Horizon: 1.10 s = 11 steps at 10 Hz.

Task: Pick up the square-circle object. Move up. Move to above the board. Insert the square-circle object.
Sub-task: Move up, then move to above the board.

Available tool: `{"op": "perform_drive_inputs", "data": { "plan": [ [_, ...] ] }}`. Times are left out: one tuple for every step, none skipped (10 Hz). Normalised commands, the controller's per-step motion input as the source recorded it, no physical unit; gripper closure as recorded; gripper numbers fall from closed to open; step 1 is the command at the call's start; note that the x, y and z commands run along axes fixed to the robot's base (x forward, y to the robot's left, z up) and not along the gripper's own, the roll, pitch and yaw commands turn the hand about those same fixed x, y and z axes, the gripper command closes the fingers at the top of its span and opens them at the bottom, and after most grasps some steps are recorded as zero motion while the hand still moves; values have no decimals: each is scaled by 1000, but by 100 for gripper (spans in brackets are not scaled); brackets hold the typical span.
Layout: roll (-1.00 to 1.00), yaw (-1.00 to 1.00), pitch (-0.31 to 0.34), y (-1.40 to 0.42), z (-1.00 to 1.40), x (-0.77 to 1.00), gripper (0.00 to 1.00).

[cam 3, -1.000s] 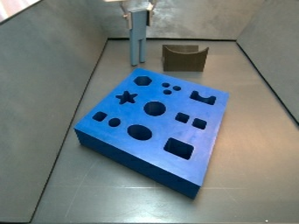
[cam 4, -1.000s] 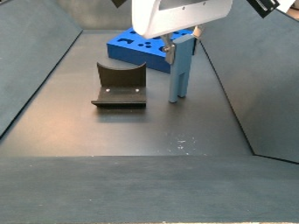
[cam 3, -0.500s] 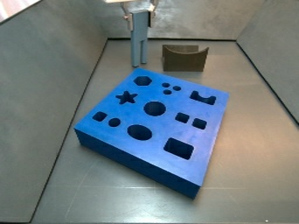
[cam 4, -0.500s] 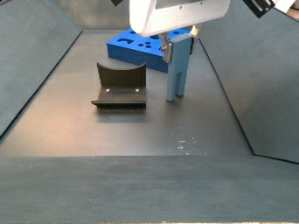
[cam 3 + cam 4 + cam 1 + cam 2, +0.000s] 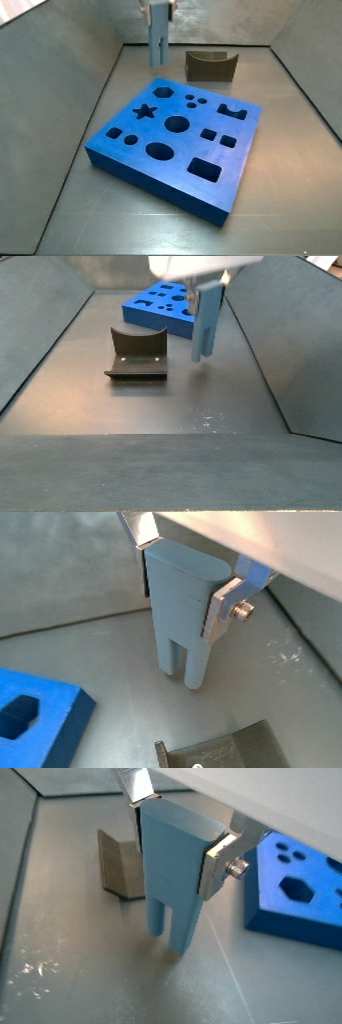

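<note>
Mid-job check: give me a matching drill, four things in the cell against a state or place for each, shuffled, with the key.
1. square-circle object
2. board
3. gripper
4. brown notched block

A. lies flat on the floor, holes all empty
B. shut on the post's upper end
C. hangs upright, clear of the floor
D. stands on the floor behind the board in a side view

Pairs: 1-C, 2-A, 3-B, 4-D
</note>
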Motion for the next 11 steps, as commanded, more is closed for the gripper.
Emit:
{"op": "perform_drive_inputs", "data": {
  "plan": [
    [-3, 23, 63, 16, 316, 14, 100],
    [-3, 22, 74, 15, 201, 15, 100],
    [525, 157, -71, -276, 1000, -128, 100],
    [522, 151, -51, -287, 1000, -143, 100],
    [477, 126, -31, -260, 1000, -146, 100],
    [359, 95, -4, -234, 1000, -131, 100],
    [222, 62, 40, -204, 1000, -107, 100],
    [187, 53, 49, -192, 1000, -100, 100],
    [164, 47, 54, -179, 1000, -88, 100],
    [142, 44, 71, -161, 1000, -66, 100],
    [125, 45, 81, -144, 1000, -46, 100]
  ]
}}
